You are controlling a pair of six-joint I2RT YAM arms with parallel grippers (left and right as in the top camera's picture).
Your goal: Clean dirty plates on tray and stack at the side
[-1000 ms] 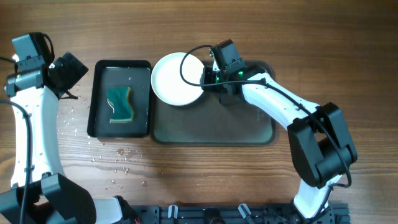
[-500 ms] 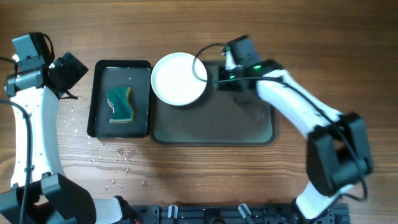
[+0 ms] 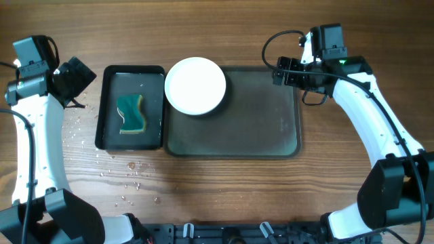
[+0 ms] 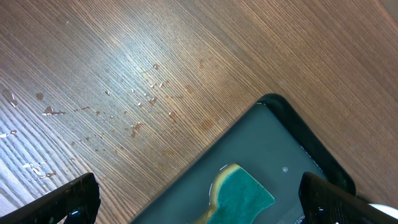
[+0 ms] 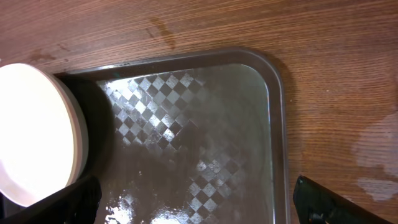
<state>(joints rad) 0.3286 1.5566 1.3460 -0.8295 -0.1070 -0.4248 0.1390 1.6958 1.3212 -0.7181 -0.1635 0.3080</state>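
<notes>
On the wooden table, the grey-green tray lies bare but for the white plates, seen as one round disc on its far-left corner; how many cannot be told. The right arm bends inward from the right side, its right gripper spread wide and empty above the tray's far-right corner. The left arm stands upright, its left gripper likewise spread, beside the black tray holding a green sponge.
</notes>
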